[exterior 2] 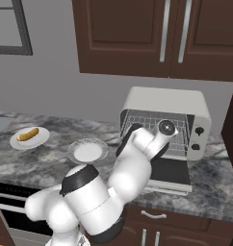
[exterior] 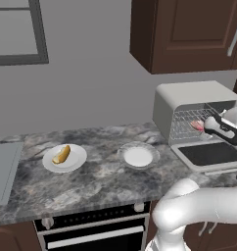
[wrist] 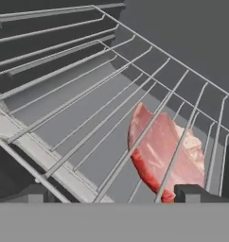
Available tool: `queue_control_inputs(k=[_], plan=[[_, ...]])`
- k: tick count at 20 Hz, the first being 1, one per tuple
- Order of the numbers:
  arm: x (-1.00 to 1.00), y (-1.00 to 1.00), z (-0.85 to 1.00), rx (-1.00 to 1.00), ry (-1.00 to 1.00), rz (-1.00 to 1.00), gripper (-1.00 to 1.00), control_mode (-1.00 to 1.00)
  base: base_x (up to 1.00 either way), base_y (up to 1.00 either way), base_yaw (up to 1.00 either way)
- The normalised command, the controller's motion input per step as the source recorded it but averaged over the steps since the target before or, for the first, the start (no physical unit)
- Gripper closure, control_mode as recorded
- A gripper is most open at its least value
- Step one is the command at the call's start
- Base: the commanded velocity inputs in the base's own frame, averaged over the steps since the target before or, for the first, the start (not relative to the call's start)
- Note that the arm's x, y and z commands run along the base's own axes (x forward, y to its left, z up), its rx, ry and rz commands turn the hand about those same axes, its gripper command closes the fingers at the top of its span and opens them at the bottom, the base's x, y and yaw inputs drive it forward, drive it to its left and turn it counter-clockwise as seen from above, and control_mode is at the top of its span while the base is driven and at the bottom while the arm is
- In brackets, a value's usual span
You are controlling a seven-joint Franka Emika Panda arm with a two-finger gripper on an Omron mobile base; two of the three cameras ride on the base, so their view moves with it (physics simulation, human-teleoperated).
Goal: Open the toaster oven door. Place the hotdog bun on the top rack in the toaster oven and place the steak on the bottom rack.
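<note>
two small dark fingertips [wrist: 197, 193] rise at the bottom of the hand view, spread wide with nothing between them. just past them the steak [wrist: 166, 153] lies flat under the wires of a rack [wrist: 88, 90], nearer the right tip than the left; which shelf it rests on cannot be told from here. the left base view adds that the gripper [exterior: 212, 126] hangs at the mouth of the toaster oven [exterior: 189, 98], with the pink meat just inside, and that the toaster oven door [exterior: 208, 154] lies folded down flat on the counter [exterior: 101, 181]. the right base view has the arm across the opening, hiding the meat. farther left, the hotdog bun [exterior: 61, 154] sits on a white plate [exterior: 77, 162], well apart from the oven, beside an empty white bowl [exterior: 138, 156].
</note>
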Motion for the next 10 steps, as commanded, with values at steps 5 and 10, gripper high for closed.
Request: queue_control_inputs(k=[5, 10], plan=[[-0.60, -0.04, -0.24, -0.06, 0.14, 0.00, -1.00, -1.00, 0.00, 0.00, 0.00], [-0.60, -0.03, -0.21, -0.04, 0.17, 0.00, -1.00, -1.00, 0.00, 0.00, 0.00]])
